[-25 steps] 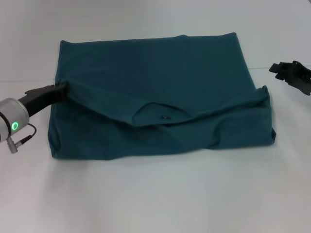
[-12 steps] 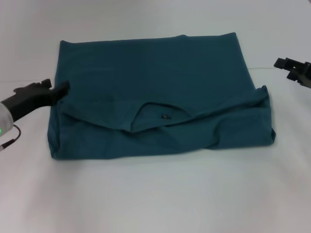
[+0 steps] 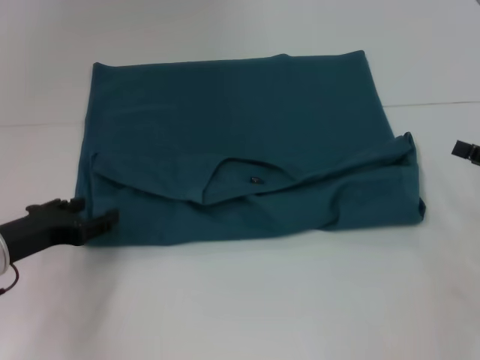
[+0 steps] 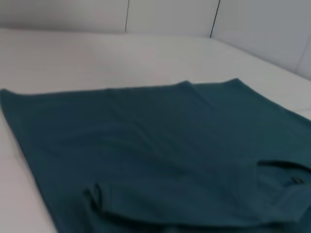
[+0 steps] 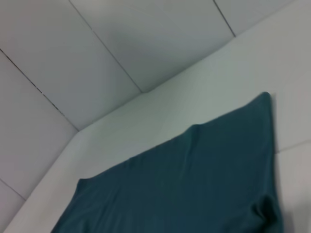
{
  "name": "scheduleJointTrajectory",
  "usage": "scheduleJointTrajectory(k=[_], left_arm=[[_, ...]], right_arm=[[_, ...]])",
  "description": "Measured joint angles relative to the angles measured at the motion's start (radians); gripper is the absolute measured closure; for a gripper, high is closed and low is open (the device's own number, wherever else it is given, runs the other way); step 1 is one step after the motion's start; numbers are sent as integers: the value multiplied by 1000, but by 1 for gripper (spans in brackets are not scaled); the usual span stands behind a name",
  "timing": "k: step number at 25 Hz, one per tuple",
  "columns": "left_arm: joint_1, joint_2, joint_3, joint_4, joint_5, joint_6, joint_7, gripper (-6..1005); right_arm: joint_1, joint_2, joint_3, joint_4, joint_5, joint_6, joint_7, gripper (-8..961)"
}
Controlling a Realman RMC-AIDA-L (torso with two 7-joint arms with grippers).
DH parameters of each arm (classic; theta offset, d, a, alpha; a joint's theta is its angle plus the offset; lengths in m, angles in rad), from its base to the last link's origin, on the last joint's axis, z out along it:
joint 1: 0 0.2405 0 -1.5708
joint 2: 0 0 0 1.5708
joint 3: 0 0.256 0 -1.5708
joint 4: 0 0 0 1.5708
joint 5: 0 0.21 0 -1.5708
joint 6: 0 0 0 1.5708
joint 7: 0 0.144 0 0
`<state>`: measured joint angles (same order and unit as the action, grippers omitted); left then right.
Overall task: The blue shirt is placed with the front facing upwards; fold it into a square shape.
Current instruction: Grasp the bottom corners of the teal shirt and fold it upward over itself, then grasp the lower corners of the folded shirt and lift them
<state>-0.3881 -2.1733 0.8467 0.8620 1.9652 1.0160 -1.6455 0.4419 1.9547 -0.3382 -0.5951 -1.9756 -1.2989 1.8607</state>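
Two layers of dark teal-blue cotton T-shirt (image 3: 240, 135) folded on white surface (image 3: 247, 300). Left claw (image 3: 101, 222) beside near-left corner, empty, opening unclear; right claw (image 3: 463, 149) moving. Next, probably: regrip, fold crosswise.

White table (image 3: 247, 300), pale panelled wall (image 5: 97, 58) with dark seams behind

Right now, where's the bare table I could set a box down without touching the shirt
The table is bare along the near side, in front of the blue shirt's folded edge, and behind its far edge. The near-left corner is crowded by the left gripper; the right gripper is at the right edge.
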Motion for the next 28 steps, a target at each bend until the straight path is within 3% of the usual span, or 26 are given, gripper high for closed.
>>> scheduleJointTrajectory(k=[15,20,25,28], left_arm=[[-14,0,38,-31,119,-59,-76,276],[-18,0,43,-32,116,-77,-72,349],[-21,-1,59,-33,111,-79,-72,583],[-21,-2,59,-31,105,-79,-73,814]], right_arm=[[2,9,-14,0,-7,-9,-12,200],[3,10,-15,0,-8,-13,-9,200],[3,3,-43,0,-8,-18,0,198],[4,-13,-78,-3,-8,-46,10,197]])
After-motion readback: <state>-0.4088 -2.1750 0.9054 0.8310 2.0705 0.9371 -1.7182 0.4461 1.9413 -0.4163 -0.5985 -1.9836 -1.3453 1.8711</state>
